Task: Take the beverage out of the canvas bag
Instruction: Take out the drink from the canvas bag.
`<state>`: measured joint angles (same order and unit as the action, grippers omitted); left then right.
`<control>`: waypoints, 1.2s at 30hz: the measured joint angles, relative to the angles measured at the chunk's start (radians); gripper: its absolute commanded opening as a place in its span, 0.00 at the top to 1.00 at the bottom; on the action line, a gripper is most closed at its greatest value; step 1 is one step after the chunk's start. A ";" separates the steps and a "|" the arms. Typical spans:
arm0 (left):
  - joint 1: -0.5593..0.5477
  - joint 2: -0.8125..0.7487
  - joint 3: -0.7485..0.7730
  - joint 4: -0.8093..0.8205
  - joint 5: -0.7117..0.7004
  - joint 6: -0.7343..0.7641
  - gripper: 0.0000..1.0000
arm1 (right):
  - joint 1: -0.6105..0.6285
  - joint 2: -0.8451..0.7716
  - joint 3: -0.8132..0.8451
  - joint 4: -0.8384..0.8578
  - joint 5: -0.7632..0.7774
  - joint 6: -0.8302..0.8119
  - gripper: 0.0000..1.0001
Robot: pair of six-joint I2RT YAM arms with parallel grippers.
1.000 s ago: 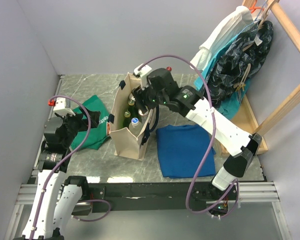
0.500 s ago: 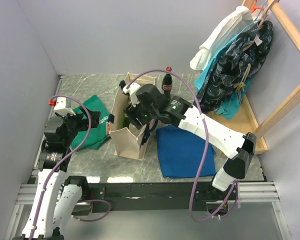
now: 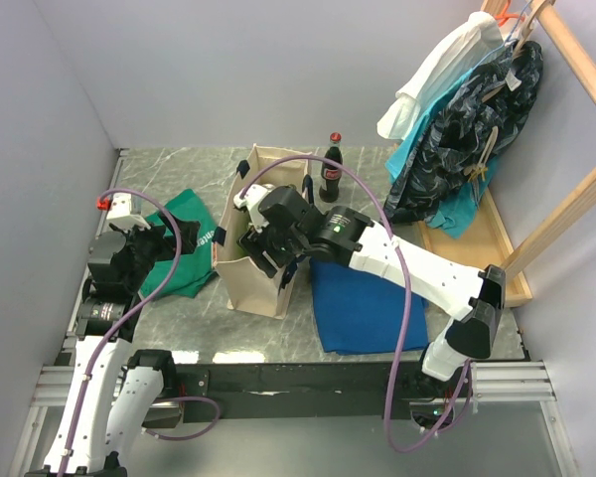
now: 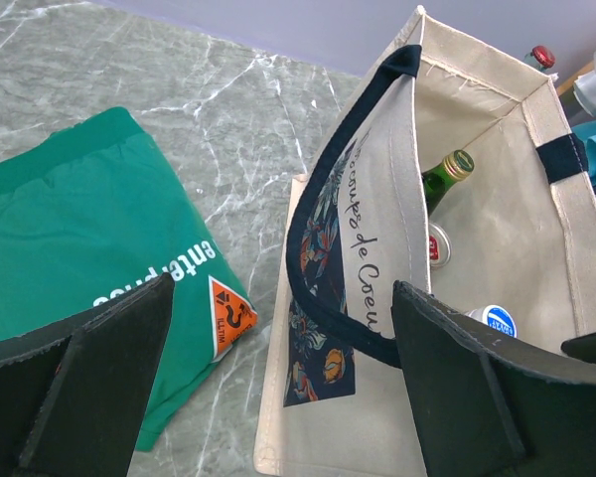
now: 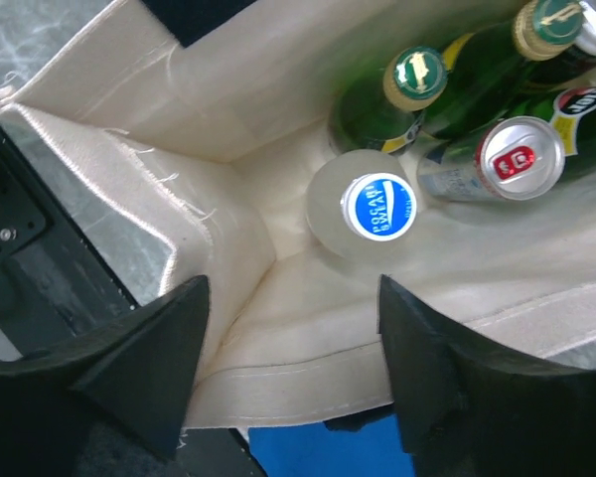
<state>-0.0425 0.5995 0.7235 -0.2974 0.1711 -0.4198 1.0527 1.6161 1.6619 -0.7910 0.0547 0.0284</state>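
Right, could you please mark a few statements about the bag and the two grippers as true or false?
1. A red-capped cola bottle stands on the table outside the bag. True.
2. The bag is empty. False: green bottles, a can and a blue-capped bottle are inside.
3. The right gripper grips a bottle. False: it is open and empty at the bag's mouth.
4. The left gripper is open and holds nothing. True.
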 measured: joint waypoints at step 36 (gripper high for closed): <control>0.000 0.000 0.000 0.000 0.000 0.000 0.04 | -0.109 0.148 0.132 0.007 0.029 0.057 0.19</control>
<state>-0.0425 0.5995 0.7235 -0.2977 0.1711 -0.4194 0.9432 1.7641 1.7943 -0.7841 0.0837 0.0853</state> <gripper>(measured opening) 0.966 0.808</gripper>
